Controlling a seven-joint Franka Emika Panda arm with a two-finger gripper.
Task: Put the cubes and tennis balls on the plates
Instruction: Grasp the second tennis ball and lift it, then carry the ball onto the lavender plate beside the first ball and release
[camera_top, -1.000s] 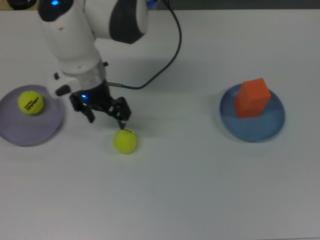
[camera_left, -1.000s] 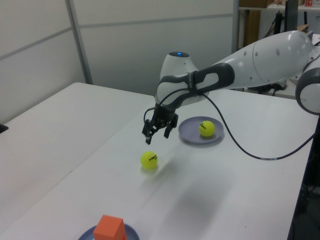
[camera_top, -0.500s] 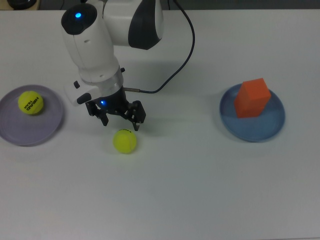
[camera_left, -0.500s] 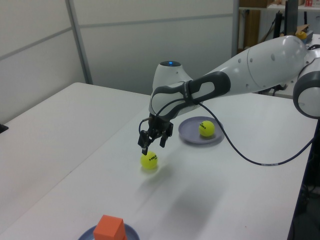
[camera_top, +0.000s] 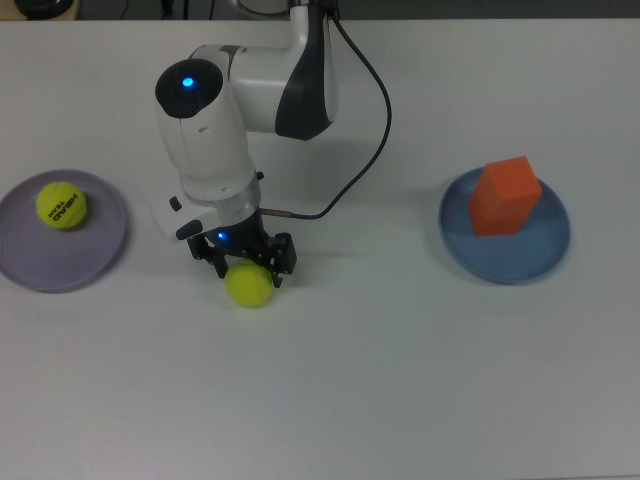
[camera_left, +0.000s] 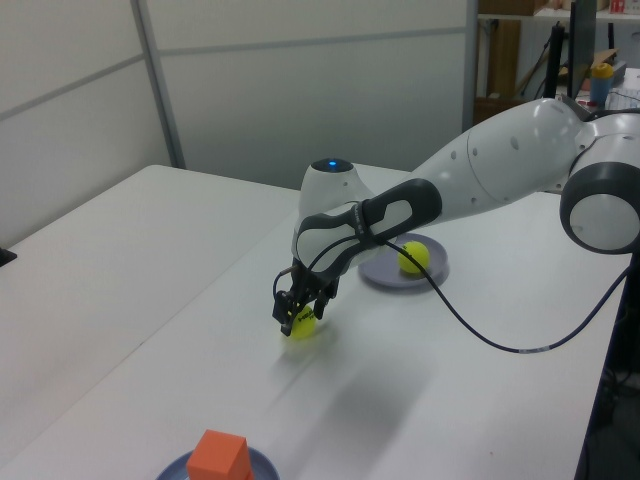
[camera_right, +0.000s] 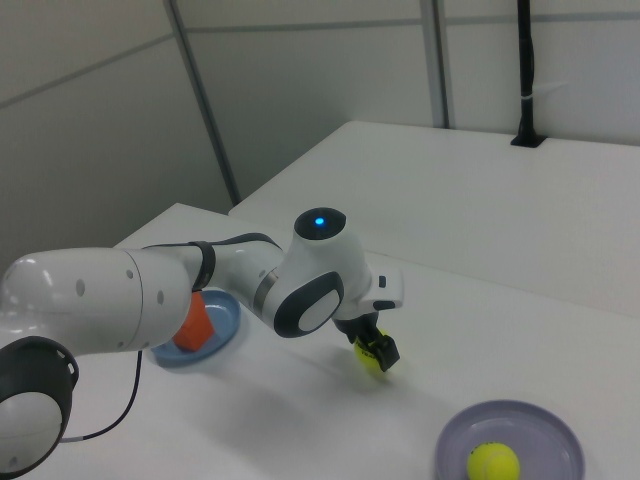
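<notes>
White rounded arm (camera_top: 215, 120) with dark grey joint bands, glowing blue light, black tool (camera_top: 246, 262), thin black cable (camera_top: 365, 130).

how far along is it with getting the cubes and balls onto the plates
Partly done. One tennis ball sits on the purple plate, and an orange cube sits on the blue plate. In hand: the gripper is down around the second ball, which lies on the table. That ball needs plating. Only one cube is visible.
</notes>
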